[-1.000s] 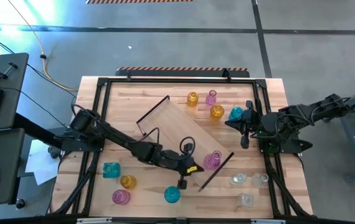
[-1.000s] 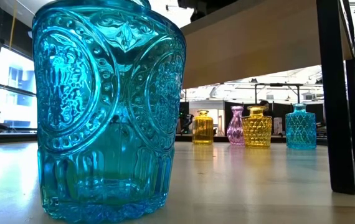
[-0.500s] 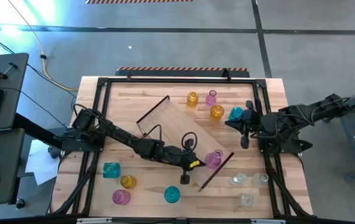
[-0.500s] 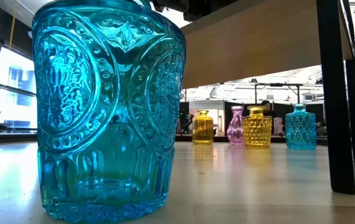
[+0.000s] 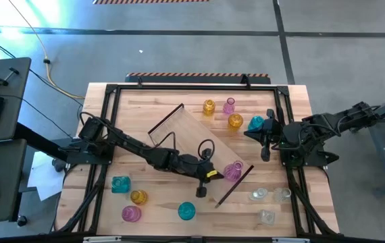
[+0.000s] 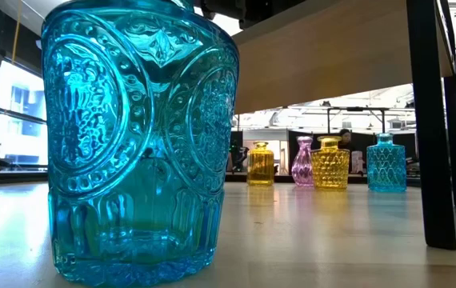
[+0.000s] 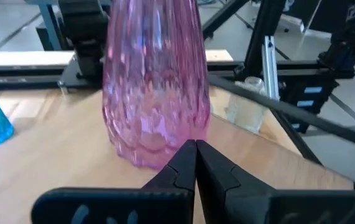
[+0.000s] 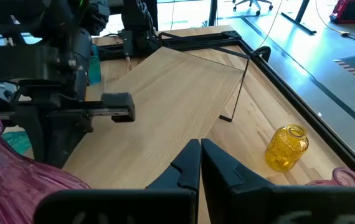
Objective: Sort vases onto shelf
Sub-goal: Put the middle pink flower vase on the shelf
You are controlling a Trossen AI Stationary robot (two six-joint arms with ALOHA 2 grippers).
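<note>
High view, left to right: a teal vase, an amber vase and a pink vase stand at the lower left of the table. A second teal vase stands at lower centre. The shelf lies diagonally across the middle of the frame. The left gripper sits at the shelf's lower right end, just beside a pink vase standing on the shelf. At upper centre, an amber vase, a pink vase, another amber vase and a teal vase stand in a group on the table. The right gripper waits at the right edge, near that teal vase. Three clear vases stand at lower right.

The left wrist view adds what the overhead view cannot resolve: the left gripper's fingers are pressed together, tips in front of the base of the pink vase.

The right wrist view shows the right gripper's fingers likewise pressed together, holding nothing.

The low view shows the lower-centre teal vase filling the frame's left half, with the shelf's underside above.
</note>
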